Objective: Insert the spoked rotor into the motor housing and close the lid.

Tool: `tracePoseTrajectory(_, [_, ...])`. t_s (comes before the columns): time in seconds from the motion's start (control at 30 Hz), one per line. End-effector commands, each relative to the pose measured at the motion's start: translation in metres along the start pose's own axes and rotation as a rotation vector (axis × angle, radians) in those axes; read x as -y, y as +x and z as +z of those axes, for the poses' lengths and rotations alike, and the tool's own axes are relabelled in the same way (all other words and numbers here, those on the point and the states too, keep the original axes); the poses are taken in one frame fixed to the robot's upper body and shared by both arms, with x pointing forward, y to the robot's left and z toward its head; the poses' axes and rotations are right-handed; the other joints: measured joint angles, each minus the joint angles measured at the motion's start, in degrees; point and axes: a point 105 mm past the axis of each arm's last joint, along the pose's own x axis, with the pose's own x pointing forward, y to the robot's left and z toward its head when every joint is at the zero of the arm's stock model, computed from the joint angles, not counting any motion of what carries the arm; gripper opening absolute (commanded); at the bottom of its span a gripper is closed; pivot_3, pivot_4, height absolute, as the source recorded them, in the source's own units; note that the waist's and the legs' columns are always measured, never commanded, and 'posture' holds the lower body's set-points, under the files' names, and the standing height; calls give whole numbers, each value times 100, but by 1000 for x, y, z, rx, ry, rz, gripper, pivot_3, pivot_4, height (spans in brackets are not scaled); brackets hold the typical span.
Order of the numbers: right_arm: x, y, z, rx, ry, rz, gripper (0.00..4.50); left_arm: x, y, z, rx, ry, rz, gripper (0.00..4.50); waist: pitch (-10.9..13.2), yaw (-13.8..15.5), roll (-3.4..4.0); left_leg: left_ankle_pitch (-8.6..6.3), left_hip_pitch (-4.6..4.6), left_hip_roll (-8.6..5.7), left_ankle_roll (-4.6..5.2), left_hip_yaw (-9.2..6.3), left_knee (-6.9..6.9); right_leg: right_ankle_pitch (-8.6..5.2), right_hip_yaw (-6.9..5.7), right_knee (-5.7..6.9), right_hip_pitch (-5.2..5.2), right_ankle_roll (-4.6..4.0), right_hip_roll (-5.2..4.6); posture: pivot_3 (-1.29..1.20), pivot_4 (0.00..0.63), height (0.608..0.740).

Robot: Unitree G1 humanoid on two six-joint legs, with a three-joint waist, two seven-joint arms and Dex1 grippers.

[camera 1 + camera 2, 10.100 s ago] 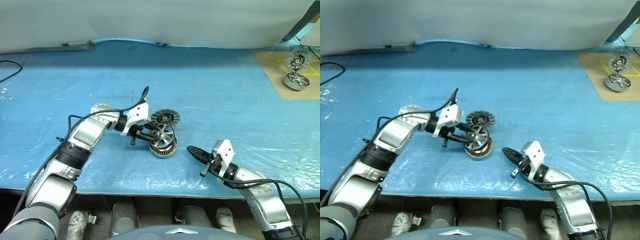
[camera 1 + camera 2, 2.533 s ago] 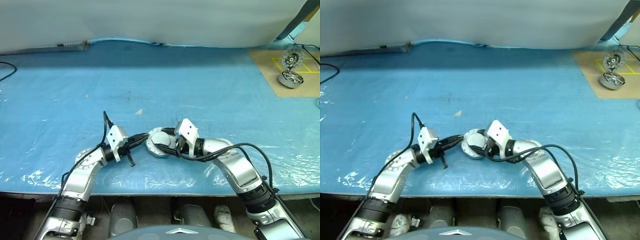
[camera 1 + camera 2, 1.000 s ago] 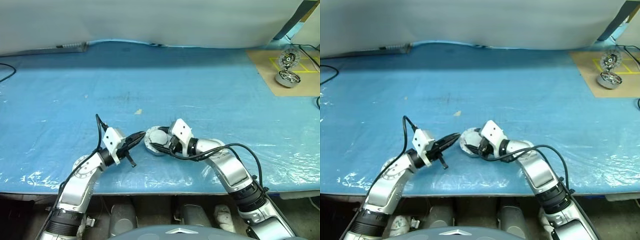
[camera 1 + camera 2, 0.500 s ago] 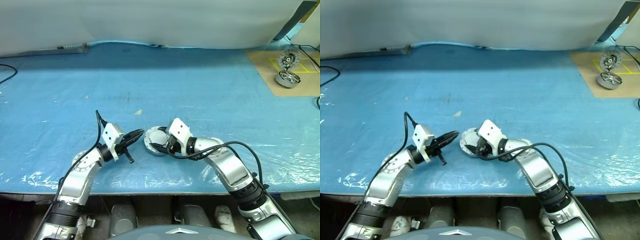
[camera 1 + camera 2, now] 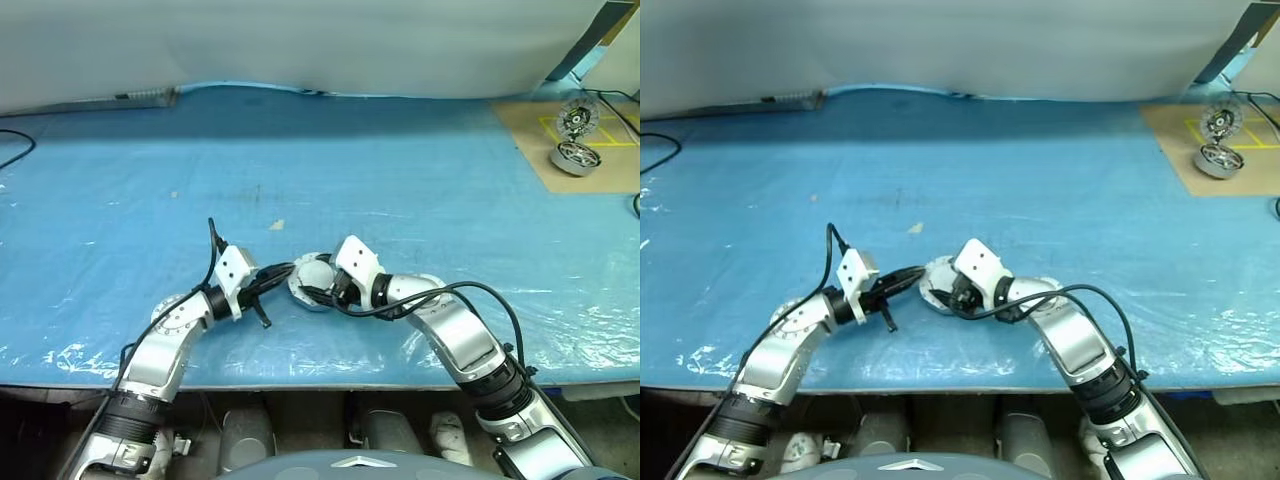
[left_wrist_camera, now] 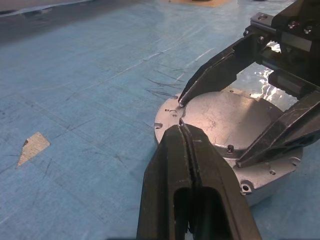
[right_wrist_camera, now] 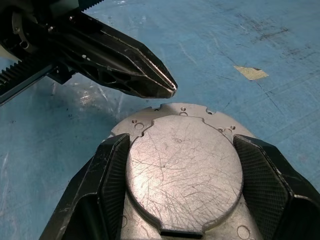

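One motor housing (image 5: 312,284) on the blue tabletop (image 5: 420,190), lid (image 7: 184,170) shut flat, smooth face up. Two claws beside it. Right claw (image 7: 185,175) spread wide around the lid, one finger each side. Left claw (image 6: 183,132) pinched shut, tip just at the lid's edge.

With the lid (image 7: 184,165) shut, the motor housing (image 6: 260,185) interior is hidden, spoked rotor included

The motor housing (image 5: 936,284) is being flanked on the blue table cover (image 5: 1060,190) by the left gripper (image 5: 908,274) and right gripper (image 5: 945,291); a second motor unit (image 5: 1217,160) is being kept on brown board (image 5: 1200,140) far right.
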Motion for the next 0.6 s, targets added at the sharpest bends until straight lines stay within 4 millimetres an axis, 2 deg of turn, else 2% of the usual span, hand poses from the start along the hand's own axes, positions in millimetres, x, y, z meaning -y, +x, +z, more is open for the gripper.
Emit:
tracePoseTrajectory(0.03, [2,1,-15,-66,29,-29,2961,-4,-3,15,32,28,-3,0,0,-2,0,0,0,-1,0,0,0,0,0,0,0,0,0,0,150,740])
tracePoseTrajectory(0.3, [0,1,-32,-159,26,-31,2961,-3,-10,18,22,26,-9,0,-1,-3,1,0,2,-1,0,0,1,-3,1,0,2,6,-1,0,150,740])
tracePoseTrajectory(0.6, [3,4,-25,-123,8,-55,2961,-5,-18,15,-17,38,-12,0,-2,-3,3,0,3,-2,0,0,1,-17,1,0,3,29,-2,0,150,740])
